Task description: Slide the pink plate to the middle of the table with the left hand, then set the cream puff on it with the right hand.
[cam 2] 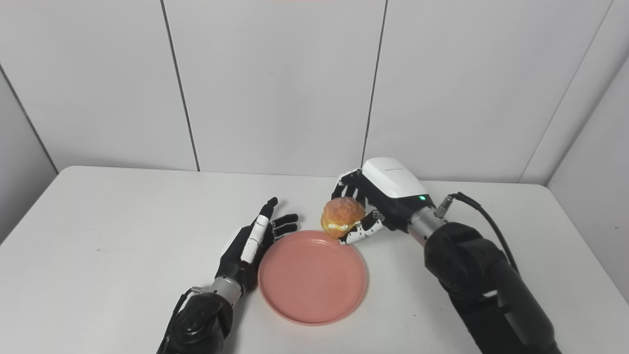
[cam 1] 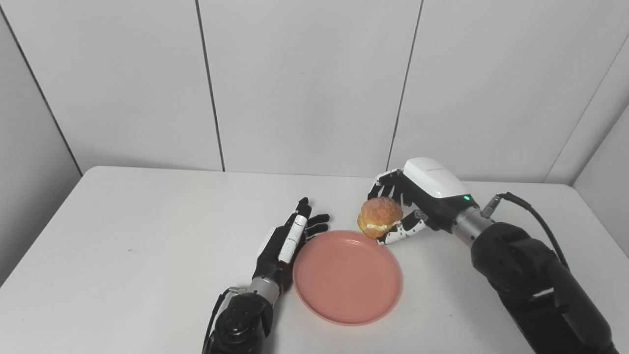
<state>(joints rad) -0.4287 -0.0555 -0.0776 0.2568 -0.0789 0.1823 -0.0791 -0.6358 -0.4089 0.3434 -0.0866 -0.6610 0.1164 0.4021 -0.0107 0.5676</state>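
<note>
The pink plate (cam 1: 347, 283) lies flat on the white table (cam 1: 123, 236), near the middle and toward the front. My left hand (cam 1: 287, 241) rests open along the plate's left rim, fingers stretched out and pointing away from me. The cream puff (cam 1: 379, 217), golden with a white cream line, is held in my right hand (cam 1: 415, 204), which is shut on it. The puff hangs just over the plate's far right rim, a little above the table. The right hand's fingers (cam 2: 361, 231) wrap under and behind the puff.
Grey wall panels (cam 1: 304, 83) stand right behind the table's far edge. A black cable (cam 1: 535, 216) loops off my right wrist. Bare tabletop stretches to the left and to the far right.
</note>
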